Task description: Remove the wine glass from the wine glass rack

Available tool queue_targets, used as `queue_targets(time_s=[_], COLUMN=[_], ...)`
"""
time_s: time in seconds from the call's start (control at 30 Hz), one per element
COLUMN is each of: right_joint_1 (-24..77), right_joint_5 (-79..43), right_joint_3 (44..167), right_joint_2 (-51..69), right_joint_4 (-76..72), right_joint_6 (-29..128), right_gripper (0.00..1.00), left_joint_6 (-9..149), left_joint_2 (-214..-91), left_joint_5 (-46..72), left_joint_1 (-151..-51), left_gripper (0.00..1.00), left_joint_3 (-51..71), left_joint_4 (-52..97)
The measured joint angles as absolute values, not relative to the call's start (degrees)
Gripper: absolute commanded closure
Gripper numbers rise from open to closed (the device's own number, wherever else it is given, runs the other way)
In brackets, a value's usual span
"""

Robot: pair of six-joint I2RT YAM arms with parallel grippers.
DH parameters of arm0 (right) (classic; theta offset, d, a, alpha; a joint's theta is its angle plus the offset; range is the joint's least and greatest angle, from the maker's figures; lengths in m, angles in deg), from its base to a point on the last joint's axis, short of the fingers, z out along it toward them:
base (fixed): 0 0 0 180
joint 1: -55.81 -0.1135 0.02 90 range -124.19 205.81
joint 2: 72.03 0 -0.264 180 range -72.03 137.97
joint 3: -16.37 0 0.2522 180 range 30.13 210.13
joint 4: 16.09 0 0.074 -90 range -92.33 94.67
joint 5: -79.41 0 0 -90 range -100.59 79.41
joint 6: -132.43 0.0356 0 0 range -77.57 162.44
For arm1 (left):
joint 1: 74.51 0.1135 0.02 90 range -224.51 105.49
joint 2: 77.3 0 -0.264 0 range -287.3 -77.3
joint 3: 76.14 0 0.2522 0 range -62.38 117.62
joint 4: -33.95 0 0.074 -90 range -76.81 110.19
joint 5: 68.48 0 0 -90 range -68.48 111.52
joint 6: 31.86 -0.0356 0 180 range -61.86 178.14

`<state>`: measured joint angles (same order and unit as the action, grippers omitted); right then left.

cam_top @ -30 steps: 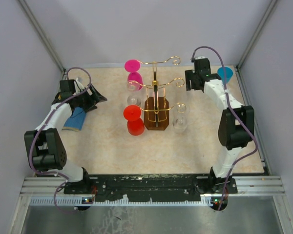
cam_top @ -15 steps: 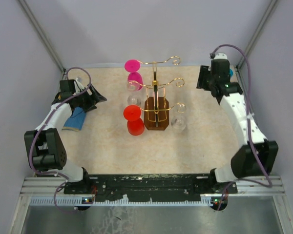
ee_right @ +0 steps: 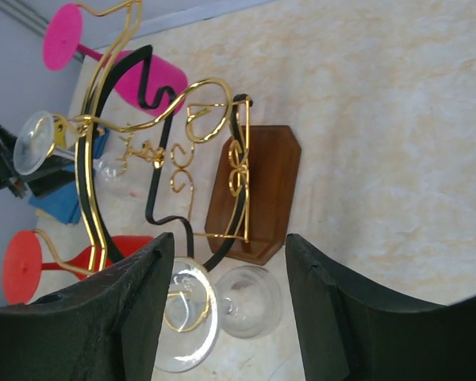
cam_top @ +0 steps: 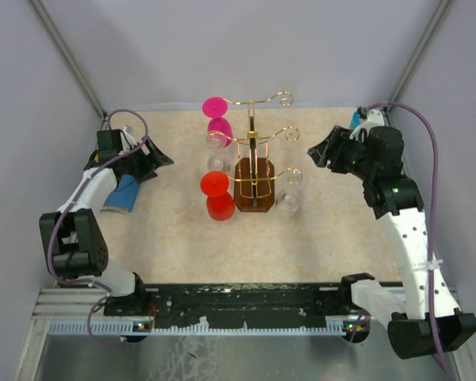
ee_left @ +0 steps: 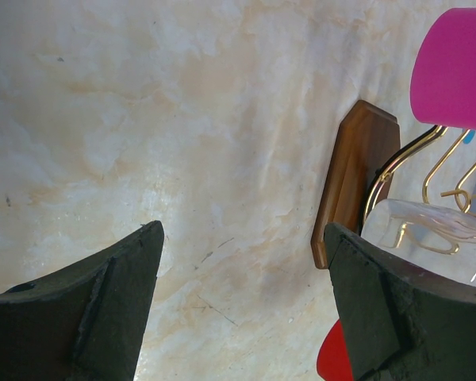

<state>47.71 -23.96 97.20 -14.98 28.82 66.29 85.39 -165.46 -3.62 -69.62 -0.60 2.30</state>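
The wine glass rack of gold wire stands mid-table on its dark brown wooden base. Hanging on it upside down are a pink glass, a red glass, a clear glass on the left and a clear wine glass on the right. My right gripper is open, to the right of the rack and apart from it. In the right wrist view the gripper frames the clear glass and the base. My left gripper is open and empty, left of the rack.
A blue object lies beside the left arm. Another blue object shows behind the right arm at the back right. Grey walls close the table on three sides. The left wrist view shows the base and the pink glass.
My right arm has swung from the back right corner forward and turned its open gripper toward the rack's right side. The left arm and the glasses have not moved.
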Motion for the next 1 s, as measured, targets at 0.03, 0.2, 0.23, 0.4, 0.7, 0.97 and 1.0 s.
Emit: queue_targets(time_s=[0.03, 0.2, 0.23, 0.4, 0.7, 0.97, 1.0], right_joint_1=[47.7, 47.7, 47.7, 47.7, 47.7, 47.7, 47.7], right_joint_5=[-25.4, -28.9, -29.2, -31.3, -35.6, -38.4, -38.8], right_joint_3=[97.2, 95.2, 94.6, 92.4, 90.4, 87.7, 87.4], right_joint_2=[-15.2, -15.4, -15.4, -15.4, -17.7, -18.3, -18.5], right_joint_4=[28.8, 28.4, 28.4, 28.7, 27.6, 27.1, 26.9], right_joint_6=[66.8, 68.1, 68.1, 68.6, 69.3, 70.1, 70.3], right_gripper=[0.4, 0.4, 0.4, 0.41, 0.42, 0.48, 0.5], left_joint_6=[85.4, 85.4, 85.4, 85.4, 85.4, 85.4, 85.5], left_joint_2=[-165.5, -165.4, -165.3, -165.2, -165.2, -165.2, -165.2], left_joint_5=[-3.7, -4.1, -4.1, -4.2, -4.6, -4.9, -4.9], left_joint_1=[-69.6, -69.6, -69.6, -69.6, -69.8, -70.3, -70.3], left_gripper=[0.12, 0.12, 0.12, 0.13, 0.13, 0.13, 0.13], left_joint_3=[-0.6, -0.9, -1.0, -1.3, -1.3, -1.5, -1.5], left_joint_4=[2.3, 2.5, 2.6, 2.7, 3.1, 3.3, 3.3])
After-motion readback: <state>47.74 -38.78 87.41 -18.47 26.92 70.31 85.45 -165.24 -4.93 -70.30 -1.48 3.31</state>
